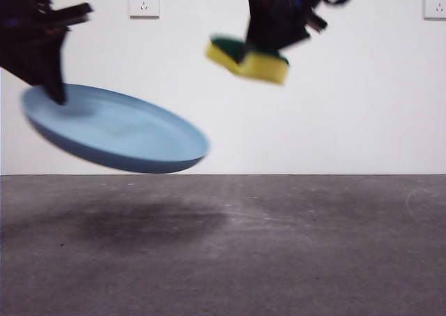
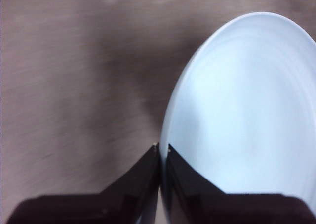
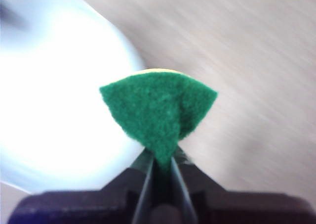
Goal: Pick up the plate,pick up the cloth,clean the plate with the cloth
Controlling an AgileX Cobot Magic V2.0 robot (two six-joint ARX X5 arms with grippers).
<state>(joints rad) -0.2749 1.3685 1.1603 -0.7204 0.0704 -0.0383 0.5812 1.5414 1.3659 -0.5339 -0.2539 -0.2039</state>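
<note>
The light-blue plate (image 1: 118, 129) hangs tilted in the air above the table, held by its far left rim. My left gripper (image 1: 54, 89) is shut on that rim; the left wrist view shows the jaws closed (image 2: 162, 147) on the plate's edge (image 2: 242, 115). The cloth is a yellow sponge with a green scouring face (image 1: 247, 59). My right gripper (image 1: 268, 47) is shut on it and holds it high, above and to the right of the plate. In the right wrist view the green face (image 3: 159, 112) is pinched between the jaws (image 3: 162, 162), with the plate (image 3: 54, 110) beneath.
The grey table (image 1: 279, 246) lies below, with the plate's shadow on it at the left. A white wall with two sockets (image 1: 143, 2) stands behind.
</note>
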